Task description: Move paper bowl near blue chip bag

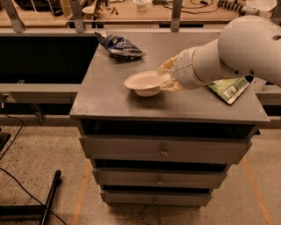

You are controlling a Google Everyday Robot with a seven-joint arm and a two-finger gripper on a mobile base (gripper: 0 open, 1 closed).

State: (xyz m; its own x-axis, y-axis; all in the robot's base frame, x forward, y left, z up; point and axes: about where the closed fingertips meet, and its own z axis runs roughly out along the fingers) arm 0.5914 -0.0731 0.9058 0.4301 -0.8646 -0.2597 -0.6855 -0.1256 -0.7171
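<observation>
The paper bowl [146, 82] is off-white and round, near the middle of the grey cabinet top [109, 99]. It sits slightly raised and tilted, with a shadow under it. My gripper [168, 76] comes in from the right and is still closing on the bowl's right rim, one finger above the rim and one below. The blue chip bag [119, 45] lies crumpled at the back left of the top, well beyond the bowl.
A green-and-white chip bag [229, 88] lies at the right of the top, partly under my arm [237, 52]. The cabinet has drawers [163, 151] below. A wooden bench with clutter [131, 11] stands behind. A black pole [50, 195] lies on the floor at left.
</observation>
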